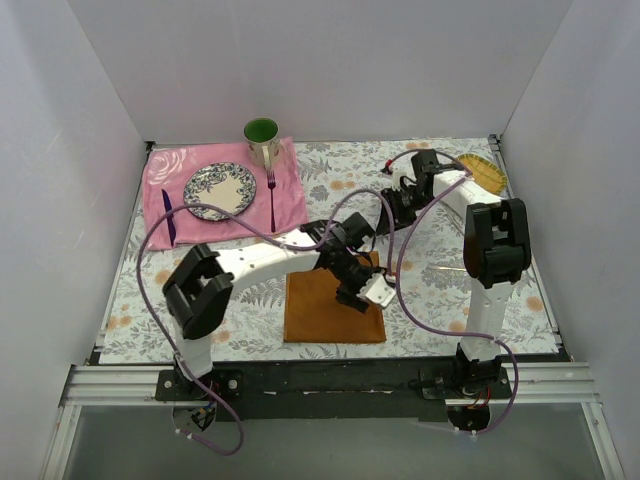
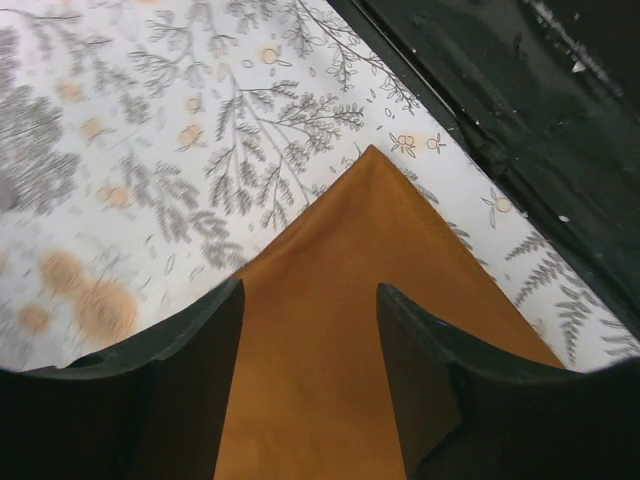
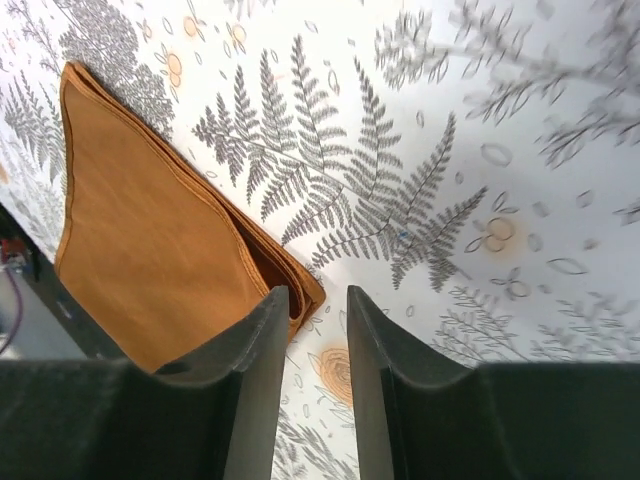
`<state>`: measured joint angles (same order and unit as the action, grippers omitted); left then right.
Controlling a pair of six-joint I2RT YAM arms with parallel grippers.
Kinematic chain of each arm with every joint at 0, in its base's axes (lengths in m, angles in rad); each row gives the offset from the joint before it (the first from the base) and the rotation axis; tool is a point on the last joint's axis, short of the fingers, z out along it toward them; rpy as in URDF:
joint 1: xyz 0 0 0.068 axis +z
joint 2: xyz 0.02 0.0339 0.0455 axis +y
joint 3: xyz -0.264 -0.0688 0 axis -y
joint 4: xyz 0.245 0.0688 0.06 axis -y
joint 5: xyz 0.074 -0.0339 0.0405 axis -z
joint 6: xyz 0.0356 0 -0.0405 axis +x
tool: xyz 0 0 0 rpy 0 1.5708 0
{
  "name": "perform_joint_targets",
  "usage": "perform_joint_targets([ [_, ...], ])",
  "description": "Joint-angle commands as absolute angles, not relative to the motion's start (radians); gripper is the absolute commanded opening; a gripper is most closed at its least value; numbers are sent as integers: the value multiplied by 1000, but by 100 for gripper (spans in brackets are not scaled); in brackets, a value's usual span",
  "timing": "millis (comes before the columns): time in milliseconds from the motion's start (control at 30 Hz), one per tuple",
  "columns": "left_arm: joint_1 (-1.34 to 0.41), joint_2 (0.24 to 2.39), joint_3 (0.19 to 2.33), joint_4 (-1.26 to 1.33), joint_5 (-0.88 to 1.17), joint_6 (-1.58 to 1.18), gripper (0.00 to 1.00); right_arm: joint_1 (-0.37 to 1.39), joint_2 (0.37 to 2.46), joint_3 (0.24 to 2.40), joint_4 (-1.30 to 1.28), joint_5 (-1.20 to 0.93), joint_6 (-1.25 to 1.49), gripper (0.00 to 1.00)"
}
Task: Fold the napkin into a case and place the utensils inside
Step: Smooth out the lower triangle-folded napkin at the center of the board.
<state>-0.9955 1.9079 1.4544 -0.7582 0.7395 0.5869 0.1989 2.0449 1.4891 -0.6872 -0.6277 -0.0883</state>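
The rust-orange napkin lies folded into a flat rectangle near the table's front edge. My left gripper hovers over its right half, open and empty. In the left wrist view its gripper is above the napkin, whose corner points at the black front rail. My right gripper sits behind the napkin. In the right wrist view the gripper is narrowly open and empty, beside the layered corner of the napkin. A fork and a dark knife lie on the pink cloth. No silver spoon shows.
The pink cloth at the back left bears a patterned plate and a green-lined mug. A yellow item lies at the back right. The black front rail runs just below the napkin. White walls enclose the table.
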Motion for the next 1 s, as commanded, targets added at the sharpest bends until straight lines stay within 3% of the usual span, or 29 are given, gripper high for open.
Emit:
perform_joint_targets([
  [0, -921, 1694, 1361, -695, 793, 369, 58, 183, 2028, 1615, -813, -606, -224, 40],
  [100, -772, 1634, 1344, -623, 836, 122, 59, 181, 2052, 1666, -842, -649, -301, 40],
  [333, -404, 1716, 1397, -603, 825, -340, 55, 222, 2138, 1758, -971, -692, -474, 44],
  [467, -325, 1746, 1364, -646, 833, -425, 49, 247, 2096, 1683, -945, -647, -522, 30],
  [600, -327, 1709, 1241, -597, 935, -586, 47, 245, 2007, 1603, -928, -704, -497, 27],
  [733, -328, 1614, 1031, -399, 1113, -842, 51, 250, 1812, 1455, -873, -927, -413, 41],
  [800, -330, 1554, 878, -171, 1144, -1050, 61, 277, 1770, 1351, -845, -1055, -371, 56],
  [967, -434, 1493, 746, 37, 1121, -1215, 83, 370, 1732, 1165, -769, -1192, -292, 74],
])
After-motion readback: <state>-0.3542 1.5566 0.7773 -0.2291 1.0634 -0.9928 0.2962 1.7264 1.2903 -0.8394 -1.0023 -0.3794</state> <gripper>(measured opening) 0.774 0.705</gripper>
